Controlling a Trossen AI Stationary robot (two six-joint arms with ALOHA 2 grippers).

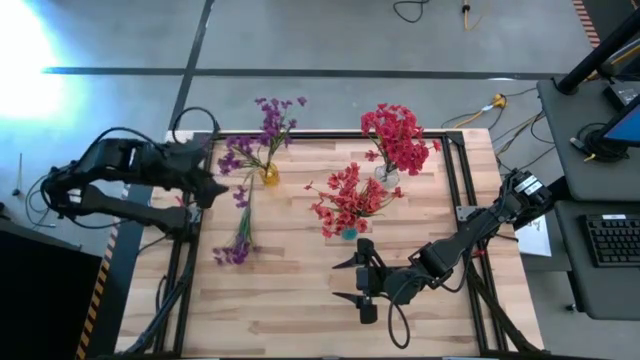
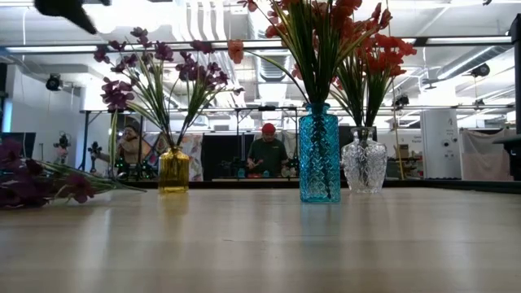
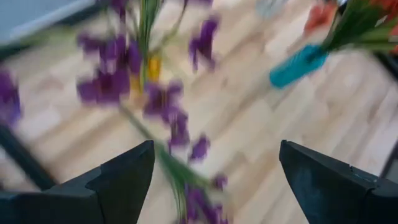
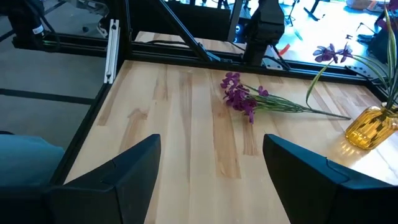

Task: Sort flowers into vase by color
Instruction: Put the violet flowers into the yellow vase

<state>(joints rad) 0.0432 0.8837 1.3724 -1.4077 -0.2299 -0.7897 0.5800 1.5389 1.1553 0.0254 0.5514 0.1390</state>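
Observation:
A loose purple flower sprig (image 1: 240,228) lies flat on the table's left part, blossoms (image 4: 239,96) toward the near edge. A yellow vase (image 1: 269,176) holds purple flowers (image 2: 155,69). A teal vase (image 1: 349,232) and a clear vase (image 1: 388,178) hold red flowers (image 1: 398,135). My left gripper (image 1: 212,180) hovers open at the table's left edge, above and left of the loose sprig (image 3: 186,186). My right gripper (image 1: 347,280) stands open over the near middle, aimed toward the sprig, nothing between its fingers (image 4: 211,142).
Black frame rails (image 1: 185,250) run along the table's left and right sides. Bare wood lies between my right gripper and the sprig. People (image 2: 267,150) work at benches beyond the far edge. A desk with a keyboard (image 1: 610,240) stands to the right.

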